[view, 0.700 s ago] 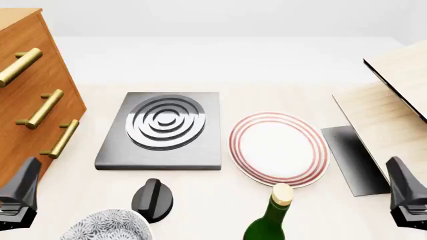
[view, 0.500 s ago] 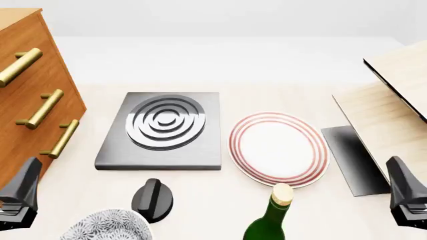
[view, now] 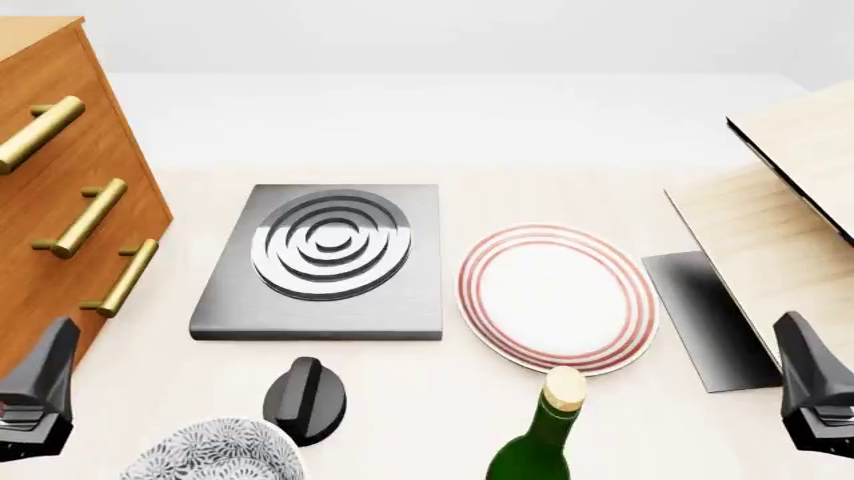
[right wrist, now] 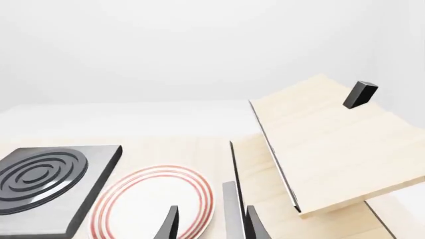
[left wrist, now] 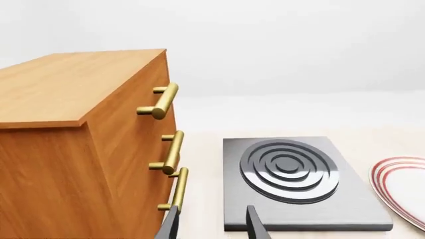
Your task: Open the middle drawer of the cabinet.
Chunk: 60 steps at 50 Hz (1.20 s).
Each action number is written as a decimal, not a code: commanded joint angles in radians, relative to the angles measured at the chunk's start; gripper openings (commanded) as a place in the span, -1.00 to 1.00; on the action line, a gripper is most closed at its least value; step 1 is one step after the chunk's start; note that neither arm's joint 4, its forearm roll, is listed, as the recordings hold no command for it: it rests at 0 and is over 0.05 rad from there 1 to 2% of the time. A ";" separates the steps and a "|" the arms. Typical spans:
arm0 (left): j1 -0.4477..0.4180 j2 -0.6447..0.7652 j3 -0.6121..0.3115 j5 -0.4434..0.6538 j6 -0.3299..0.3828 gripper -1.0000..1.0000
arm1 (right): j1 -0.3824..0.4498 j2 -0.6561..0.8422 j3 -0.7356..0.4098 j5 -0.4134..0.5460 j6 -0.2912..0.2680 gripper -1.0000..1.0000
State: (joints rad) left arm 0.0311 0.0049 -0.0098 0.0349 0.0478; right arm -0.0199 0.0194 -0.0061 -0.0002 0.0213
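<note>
Cabinet: the orange-brown wooden cabinet (view: 60,190) stands at the far left of the counter (view: 441,410) in the front view, its three stacked fronts facing right toward the hob; the left wrist view shows its flat top and its side.
Middle drawer: the middle drawer (left wrist: 159,149) is flush with the fronts above and below it; its brass bar handle (view: 83,217) is the second of three and is touched by neither arm.
Left end effector: the left end effector (left wrist: 212,224) hangs low near the cabinet's bottom corner, its two dark fingers spread with a clear gap, gripping nothing; the lowest handle is just beside one fingertip in the left wrist view.
Right end effector: the right end effector (right wrist: 209,224) sits at the near right edge of the front view, fingers spread apart and empty, pointing over the plate's rim.
Hob: a grey induction hob (view: 327,262) with concentric rings lies right of the cabinet.
Plate: a white plate (view: 558,297) with red rim stripes lies just right of the hob.
Knob: a black knob (view: 304,398) sits in front of the hob.
Bowl: a patterned bowl (view: 214,455) is at the near edge, beside the knob.
Bottle: a green bottle (view: 541,430) with a cork stands before the plate.
Box: a pale wooden box (right wrist: 319,144) with an open lid is at far right.
</note>
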 commanded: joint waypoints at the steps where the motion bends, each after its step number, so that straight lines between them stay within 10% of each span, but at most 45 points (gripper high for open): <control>1: -0.015 -0.002 0.001 -0.007 -0.015 1.00 | 0.003 -0.002 0.001 -0.001 -0.003 1.00; 17: -0.001 0.200 -0.123 -0.027 0.055 1.00 | 0.002 -0.002 0.001 -0.001 -0.003 1.00; 36: 0.016 0.532 -0.407 0.032 0.310 1.00 | 0.003 -0.001 0.001 -0.001 -0.003 1.00; 60: 0.160 0.812 -0.267 -0.234 0.712 1.00 | 0.003 -0.001 0.001 -0.001 -0.003 1.00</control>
State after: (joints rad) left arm 0.1433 0.6998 -0.3385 -0.0649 0.6373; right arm -0.0205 0.0197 -0.0064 0.0002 0.0221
